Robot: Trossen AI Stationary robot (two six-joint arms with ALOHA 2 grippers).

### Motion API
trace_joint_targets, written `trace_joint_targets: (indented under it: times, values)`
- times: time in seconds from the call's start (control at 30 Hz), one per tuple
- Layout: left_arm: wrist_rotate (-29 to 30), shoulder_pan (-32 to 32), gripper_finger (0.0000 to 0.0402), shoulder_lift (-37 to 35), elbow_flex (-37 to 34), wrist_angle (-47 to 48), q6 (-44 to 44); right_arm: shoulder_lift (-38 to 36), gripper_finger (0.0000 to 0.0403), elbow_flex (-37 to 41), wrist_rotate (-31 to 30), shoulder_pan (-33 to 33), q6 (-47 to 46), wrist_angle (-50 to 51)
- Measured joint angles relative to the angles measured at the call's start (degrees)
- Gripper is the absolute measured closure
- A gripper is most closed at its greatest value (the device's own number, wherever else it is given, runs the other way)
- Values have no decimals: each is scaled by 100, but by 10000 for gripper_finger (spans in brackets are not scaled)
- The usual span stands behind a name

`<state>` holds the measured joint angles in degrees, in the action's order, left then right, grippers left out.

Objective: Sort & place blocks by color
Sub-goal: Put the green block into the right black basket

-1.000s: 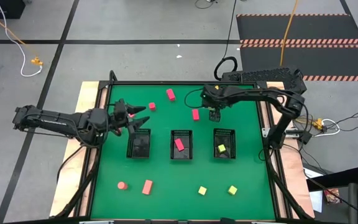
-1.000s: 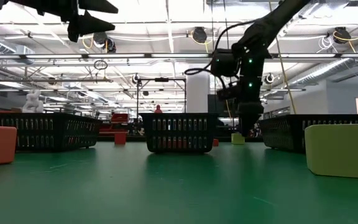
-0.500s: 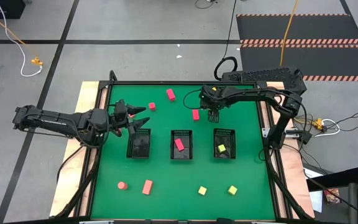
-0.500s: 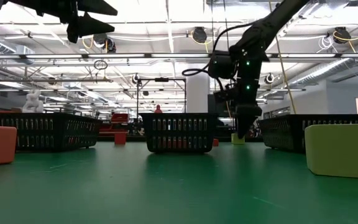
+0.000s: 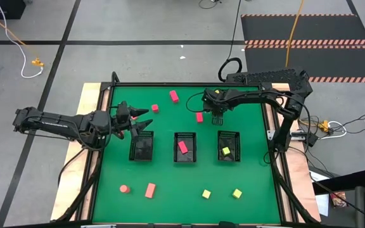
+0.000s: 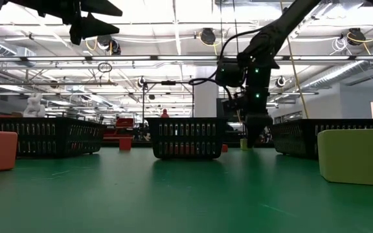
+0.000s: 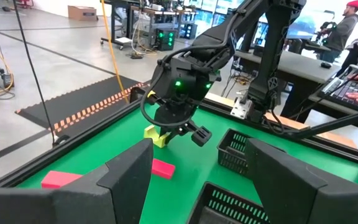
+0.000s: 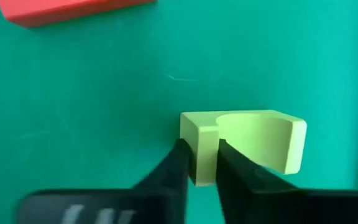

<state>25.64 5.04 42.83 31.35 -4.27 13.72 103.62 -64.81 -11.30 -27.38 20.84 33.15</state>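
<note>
My right gripper [image 5: 217,118] is down at the table behind the right basket, shut on a yellow-green block [image 8: 247,144] with a rounded hollow in one face. The low view shows this block [image 6: 244,144] low at the table surface. My left gripper [image 5: 148,117] hangs open above the table's left side, near the left basket [image 5: 142,147], holding nothing. A red block [image 5: 199,116] lies just left of the right gripper. Two more red blocks [image 5: 173,96] [image 5: 154,107] lie farther back. My right gripper pinches one end wall of the yellow-green block [image 8: 205,134], beside the rounded hollow, between its two fingers [image 8: 178,167]. The fingers come from above, pointing down. The block appears to rest on the green table, its hollow face turned up toward the wrist camera.
Three black mesh baskets stand in a row mid-table; the middle one [image 5: 184,147] holds a red block, the right one [image 5: 228,145] a yellow-green one. Near the front edge lie a red cylinder [image 5: 125,188], a red bar [image 5: 149,190] and two yellow-green blocks [image 5: 206,194] [image 5: 236,193].
My right gripper has sunk a little toward the table, shifted slightly toward the left edge, and closed its fingers on the yellow-green block. The block has stayed at the table surface.
</note>
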Motion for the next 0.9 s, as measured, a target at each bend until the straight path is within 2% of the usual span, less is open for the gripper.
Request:
trace_joint_targets:
  times: [0.17, 0.37, 0.63, 0.77, 0.9]
  values:
    - [-1, 0, 147, 0, 0, 0, -39, -103, 371, -4, -44, 37, 4, 173]
    - [0, 1, 147, 0, 0, -10, -33, -982, 371, -377, -212, 528, -687, 1634]
    - [-1, 2, 147, 0, 0, -59, 15, -2133, 371, -661, 27, 2241, -2702, 3267]
    - [-1, 0, 147, 0, 0, -61, 45, -2219, 371, -657, 195, 3263, -3797, 3588]
    - [-1, 0, 147, 0, 0, -66, 148, -2028, 371, -655, 251, 3953, -4428, 3678]
